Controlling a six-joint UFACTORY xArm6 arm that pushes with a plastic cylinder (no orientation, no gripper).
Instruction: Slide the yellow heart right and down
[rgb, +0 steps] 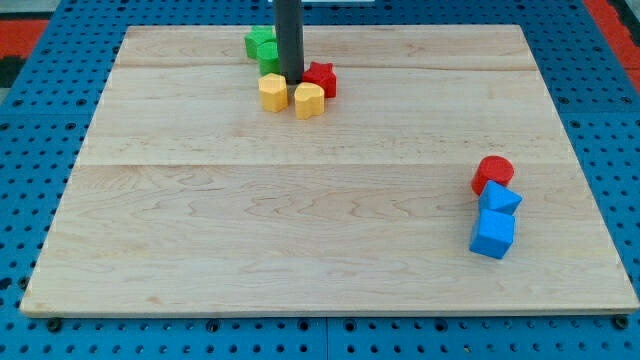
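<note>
The yellow heart (309, 100) lies near the top of the wooden board (300, 230), a little left of centre. A second yellow block, a hexagon (272, 92), sits just to its left. My tip (290, 80) stands right above the gap between the two yellow blocks, close to both. A red star (321, 78) sits to the right of the tip, touching the heart's upper right side.
Two green blocks (264, 48) sit behind the rod at the top, partly hidden by it. At the view's right, a red cylinder (493, 172) sits above a blue block (499, 200) and a blue cube (492, 234).
</note>
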